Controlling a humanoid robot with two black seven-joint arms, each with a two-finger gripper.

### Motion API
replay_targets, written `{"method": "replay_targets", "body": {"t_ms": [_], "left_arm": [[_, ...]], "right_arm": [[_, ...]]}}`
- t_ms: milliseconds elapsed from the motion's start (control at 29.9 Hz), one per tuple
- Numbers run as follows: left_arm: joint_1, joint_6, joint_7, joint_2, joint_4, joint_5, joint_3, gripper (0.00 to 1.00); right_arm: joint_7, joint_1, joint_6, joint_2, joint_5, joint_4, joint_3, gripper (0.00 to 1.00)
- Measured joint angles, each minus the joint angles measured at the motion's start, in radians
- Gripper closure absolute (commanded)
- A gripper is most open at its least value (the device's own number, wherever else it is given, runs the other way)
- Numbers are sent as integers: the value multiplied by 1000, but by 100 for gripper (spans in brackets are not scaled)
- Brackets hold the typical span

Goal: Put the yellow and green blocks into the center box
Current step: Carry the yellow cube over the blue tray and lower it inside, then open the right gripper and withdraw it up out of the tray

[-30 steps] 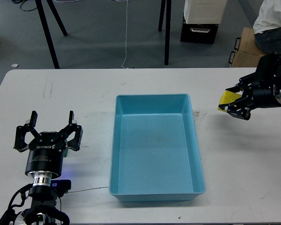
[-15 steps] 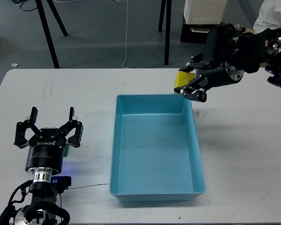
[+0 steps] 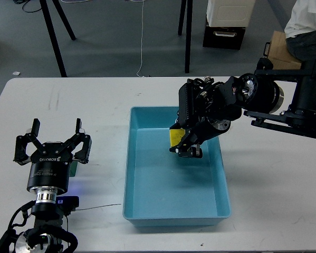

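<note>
The yellow block (image 3: 174, 138) is held in my right gripper (image 3: 183, 148), which is shut on it and hangs over the far middle of the light blue center box (image 3: 127, 174), well above its floor. The box's inside is otherwise bare. My left gripper (image 3: 56, 133) is open and empty, pointing up over the left side of the table, well apart from the box. A small dark green patch (image 3: 73, 167) shows beside the left gripper's body; it may be the green block, mostly hidden.
The white table (image 3: 274, 184) carries the box in the middle. A thin cable (image 3: 99, 206) lies left of the box's near corner. Beyond the table's far edge are tripod legs (image 3: 55, 42), a black case (image 3: 223, 37) and a seated person (image 3: 305, 26).
My right arm swung left and down with the yellow block, from the table's right side, past the box's far right corner, to inside the box's outline. The left gripper stayed put.
</note>
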Motion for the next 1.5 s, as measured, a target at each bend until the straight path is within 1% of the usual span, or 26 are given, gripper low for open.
{"method": "replay_targets", "body": {"t_ms": [67, 134, 267, 301, 468, 635, 702, 802, 935, 1036, 1102, 1136, 1203, 1303, 1336, 1403, 1437, 1503], "left_arm": [[-5, 0, 0, 0, 0, 0, 0, 0], [-7, 1, 0, 0, 0, 1, 0, 0], [-13, 3, 0, 0, 2, 1, 1, 0], [-16, 3, 0, 0, 4, 1, 1, 0], [-23, 5, 0, 0, 10, 3, 6, 0], [-62, 6, 4, 8, 11, 37, 8, 0], [-83, 17, 4, 63, 11, 88, 6, 0], [-128, 50, 8, 170, 10, 191, 4, 0], [-179, 123, 24, 328, 9, 290, 1, 0], [-227, 220, 27, 419, 14, 302, -14, 0], [-254, 283, 27, 454, 41, 306, -27, 0], [-265, 300, 26, 467, 63, 311, -30, 0], [-287, 302, 24, 488, 100, 333, -31, 0], [-304, 248, 9, 522, 122, 482, -36, 0], [-307, 219, -5, 533, 123, 573, -40, 0], [-309, 157, -54, 551, 124, 757, -52, 1], [-309, 121, -93, 560, 124, 858, -62, 2], [-311, 66, -141, 573, 124, 1035, -78, 10]], "right_arm": [[0, -15, 2, 0, 0, -3, 4, 21], [0, -25, 2, -1, 0, -5, 9, 18], [0, -53, 2, -9, 0, -6, 42, 5], [0, -59, 2, -10, 2, -7, 52, 3], [0, -69, 2, -23, 95, -20, 101, 2], [0, -71, -4, -78, 187, -34, 207, 2], [0, -87, -10, -109, 221, -36, 283, 2], [0, -122, -10, -122, 268, -39, 422, 2], [0, -181, -9, -109, 348, -60, 605, 2], [0, -217, -10, -51, 471, -106, 720, 2], [0, -238, -14, 1, 580, -128, 789, 2], [0, -254, -21, 23, 642, -132, 826, 2], [0, -297, -45, 51, 753, -129, 900, 2], [0, -358, -66, 61, 865, -113, 997, 2], [0, -377, -69, 56, 885, -100, 1026, 2], [0, -417, -71, 32, 902, -63, 1083, 2], [0, -442, -71, 9, 906, -39, 1116, 2], [0, -498, -71, -36, 913, 12, 1173, 2]]}}
